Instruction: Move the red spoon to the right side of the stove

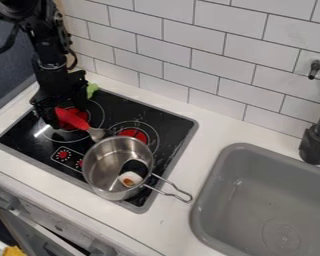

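Spoon (73, 119) sits right at the hand (66, 112); rightward move across the stove (179, 128) remains (whether gripped, I cannot tell).

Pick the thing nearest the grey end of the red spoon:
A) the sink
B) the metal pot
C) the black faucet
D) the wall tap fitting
B: the red spoon has its grey end right by the rim of the metal pot, while the sink lies beyond the right edge of the stove.
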You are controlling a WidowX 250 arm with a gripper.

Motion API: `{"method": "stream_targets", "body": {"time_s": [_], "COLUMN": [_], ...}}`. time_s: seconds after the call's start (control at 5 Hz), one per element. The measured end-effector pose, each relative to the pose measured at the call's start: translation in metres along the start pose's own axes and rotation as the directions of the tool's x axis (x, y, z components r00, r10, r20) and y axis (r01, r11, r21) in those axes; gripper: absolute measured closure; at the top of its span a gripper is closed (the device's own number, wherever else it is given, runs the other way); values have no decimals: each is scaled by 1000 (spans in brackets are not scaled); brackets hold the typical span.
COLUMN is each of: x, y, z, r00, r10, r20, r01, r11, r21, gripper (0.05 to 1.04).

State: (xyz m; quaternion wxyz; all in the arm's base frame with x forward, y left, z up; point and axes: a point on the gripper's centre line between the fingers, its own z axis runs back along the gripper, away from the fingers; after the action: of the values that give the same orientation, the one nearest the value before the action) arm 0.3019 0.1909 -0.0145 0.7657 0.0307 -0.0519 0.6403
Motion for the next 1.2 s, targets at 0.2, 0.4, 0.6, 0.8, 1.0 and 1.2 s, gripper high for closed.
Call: {"method": "stream_targets", "body": {"time_s": [0.2, 0.4, 0.6, 0.8, 1.0, 1.2], "x": [-5, -9, -18, -35, -47, -47], "y": [4, 7, 14, 12, 7, -1], "z": [-11, -10, -6, 2, 0, -7], "r00": [1000, 999, 999, 999, 998, 998], "r10": [6, 20, 23, -19, -41, -45], "r20": [-24, -28, -44, -36, -37, -42], "r01": [-5, -20, -22, 19, 41, 46], "r11": [1000, 999, 1000, 1000, 999, 999], "r21": [24, 29, 23, 3, 0, 23], "gripper": [83, 83, 83, 83, 83, 83]}}
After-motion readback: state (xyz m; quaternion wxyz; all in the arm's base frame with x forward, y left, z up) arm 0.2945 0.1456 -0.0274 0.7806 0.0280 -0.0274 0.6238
